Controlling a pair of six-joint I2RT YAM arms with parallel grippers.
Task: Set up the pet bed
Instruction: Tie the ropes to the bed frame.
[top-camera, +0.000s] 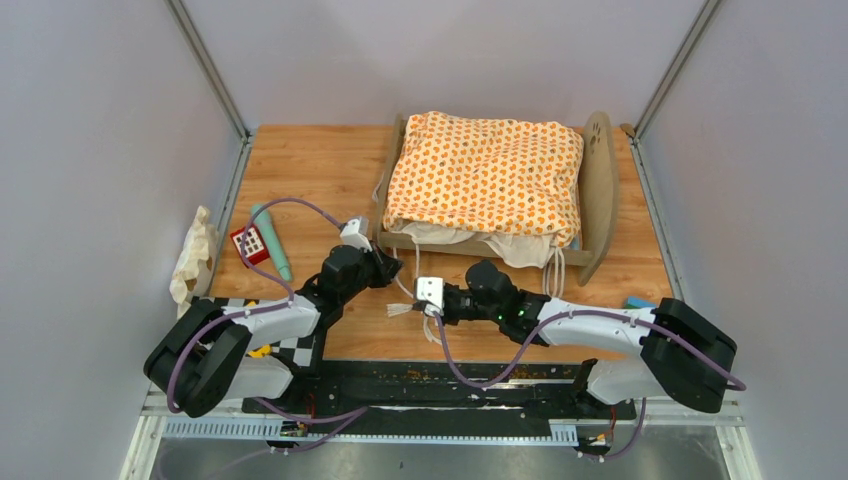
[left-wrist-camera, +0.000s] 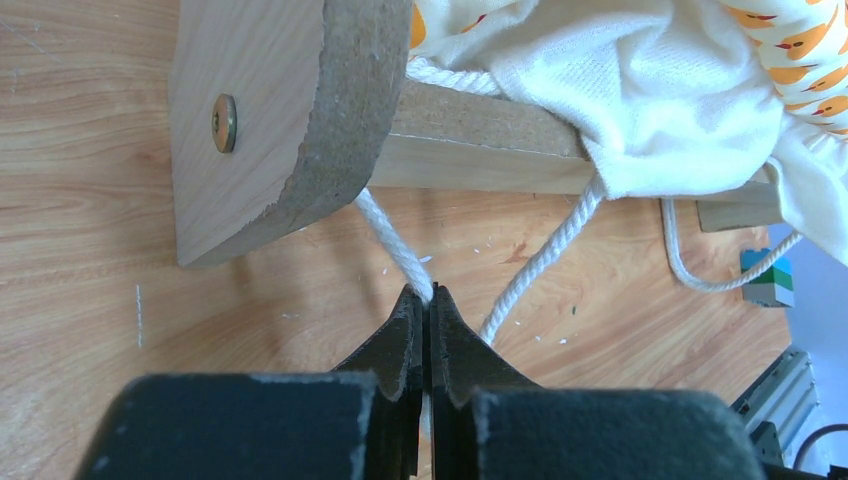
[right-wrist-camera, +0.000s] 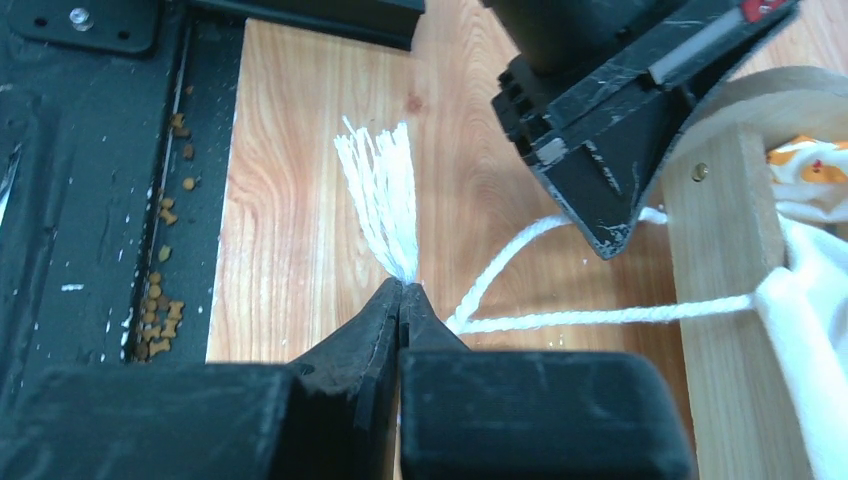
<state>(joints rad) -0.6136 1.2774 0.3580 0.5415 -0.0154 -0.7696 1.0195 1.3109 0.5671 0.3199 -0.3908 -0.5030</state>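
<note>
The left gripper pinches a tie cord; the right gripper clamps a frayed cord end. The pet bed lies just beyond both.

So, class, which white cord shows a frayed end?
The cord in the right gripper's jaws: its tip fans into strands; the other cord, in the left gripper, shows none.

Now the pet bed: pale wood, smooth face, rough fibrous cut edge (one brassy metal screw). The cushion is soft printed cloth, its cord twisted white, frayed at the tip. Smooth wood-grain surface.
</note>
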